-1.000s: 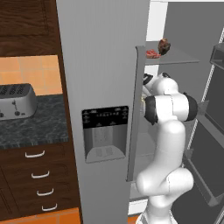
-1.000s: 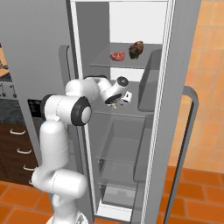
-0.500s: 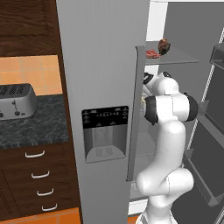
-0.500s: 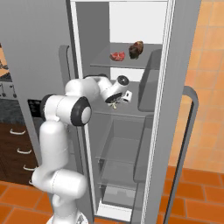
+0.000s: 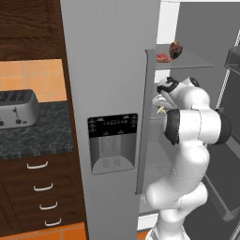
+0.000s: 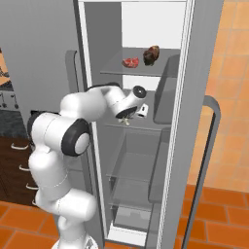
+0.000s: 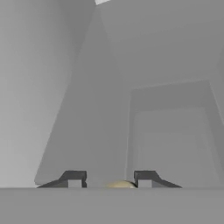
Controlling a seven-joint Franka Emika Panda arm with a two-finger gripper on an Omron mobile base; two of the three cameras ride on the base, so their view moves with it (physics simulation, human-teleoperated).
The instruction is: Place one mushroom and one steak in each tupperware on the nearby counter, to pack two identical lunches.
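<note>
Item 1, mushroom (image 7: 120, 184): it sits directly between your pincer (image 7: 109, 179) tips, which are narrowed on it, inside the fridge. The bench (image 5: 33, 133) lies well off to your left.

No legible text, label, brand or number found. The dispenser panel (image 5: 113, 124) on the fridge door bears markings too small to read.
</note>
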